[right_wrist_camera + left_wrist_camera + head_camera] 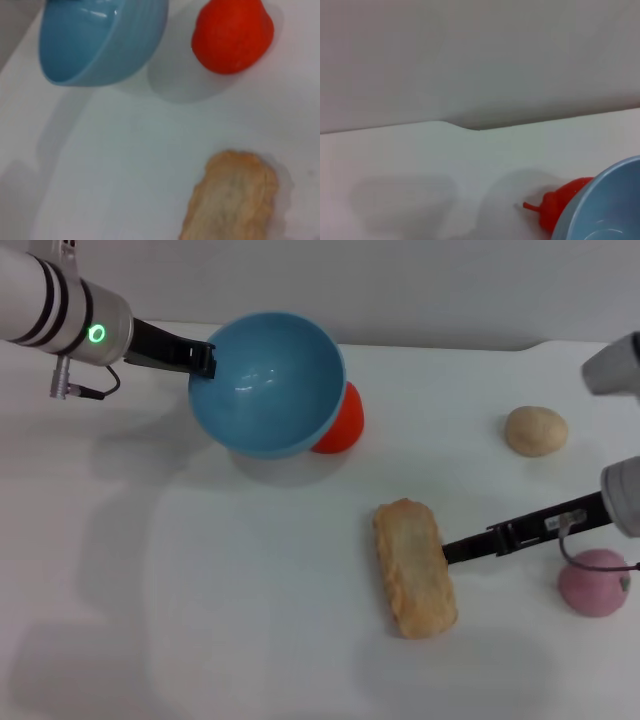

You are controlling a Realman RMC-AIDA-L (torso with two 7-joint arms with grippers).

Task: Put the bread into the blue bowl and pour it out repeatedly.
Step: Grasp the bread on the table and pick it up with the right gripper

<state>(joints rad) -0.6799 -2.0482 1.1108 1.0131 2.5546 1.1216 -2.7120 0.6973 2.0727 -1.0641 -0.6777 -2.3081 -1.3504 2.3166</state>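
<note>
1. Head view: left gripper (203, 360) comes in from the upper left, jaws clamped on the near-left rim of the blue bowl (268, 380). Bowl is held tilted, mouth turned toward the camera and slightly left; inside is empty.
2. Bread (414, 566) lies flat on the white worktop (200, 590), right of centre, long axis running roughly away from the robot, well apart from the bowl.
3. Right gripper (455, 549) reaches in from the right at a low angle; its dark tip sits at the bread's right edge. Its jaws are partly open; cannot tell whether they actually touch the bread.
4. Red rounded object (340, 420) sits just behind and right of the bowl, partly hidden by it. Left wrist view shows it with a short stem (560, 202) beside the bowl's rim (600, 205).
5. Beige ball (535, 430) rests far right on the worktop; pink rounded object (595, 583) lies nearer the robot on the right, just past the right arm.
6. Right wrist view: bowl (100, 40) tilted and casting a shadow on the worktop, red object (232, 32) beside it, bread (232, 197) apart from both.
</note>
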